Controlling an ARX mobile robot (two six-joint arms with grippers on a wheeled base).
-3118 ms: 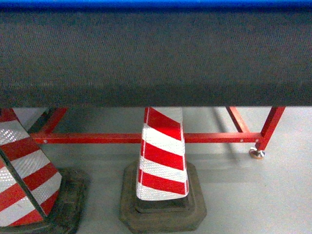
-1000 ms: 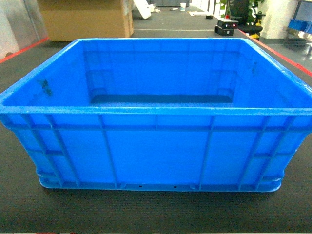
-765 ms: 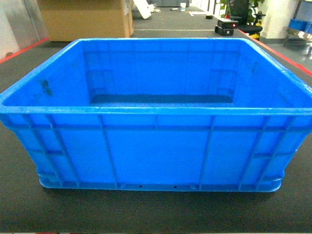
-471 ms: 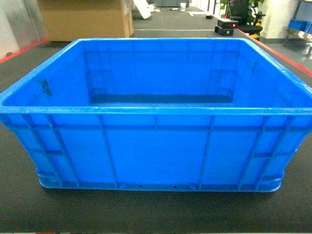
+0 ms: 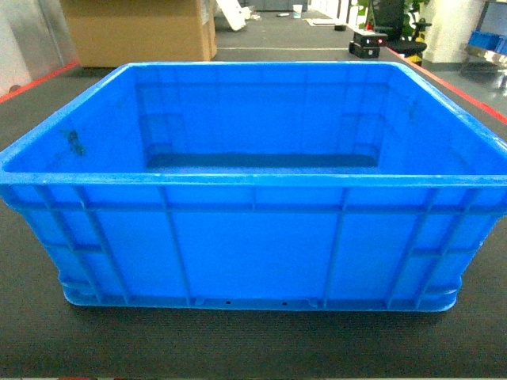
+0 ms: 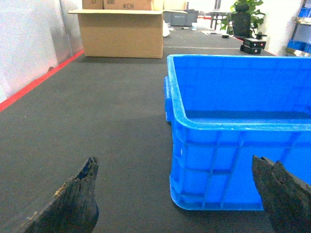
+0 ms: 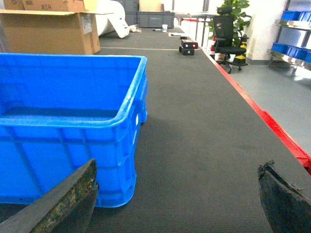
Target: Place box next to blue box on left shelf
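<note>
The box [image 5: 253, 237] is a large bright-blue crate with ribbed sides, standing empty on a dark ribbed mat right in front of me. My left gripper [image 6: 175, 162] is open, low over the mat, its worn black fingers [image 6: 77, 199] straddling the near left corner of the box [image 6: 214, 170] without touching it. My right gripper [image 7: 178, 165] is also open, with one finger [image 7: 68, 204] before the near right corner of the box [image 7: 73, 145] and the other over bare mat. Neither gripper shows in the head view. The left shelf and the other blue box are out of view.
The dark mat [image 6: 97, 121] runs far back, edged by red lines [image 7: 272, 126] on both sides. A big cardboard carton [image 6: 121, 31] stands behind the box at the left. An office chair [image 7: 228, 34], a plant and small blue bins [image 7: 291, 14] are at the far right.
About three seconds ago the head view showed striped cones and a red frame below the mat's edge; it now looks over the box. Nothing has moved in the last second.
</note>
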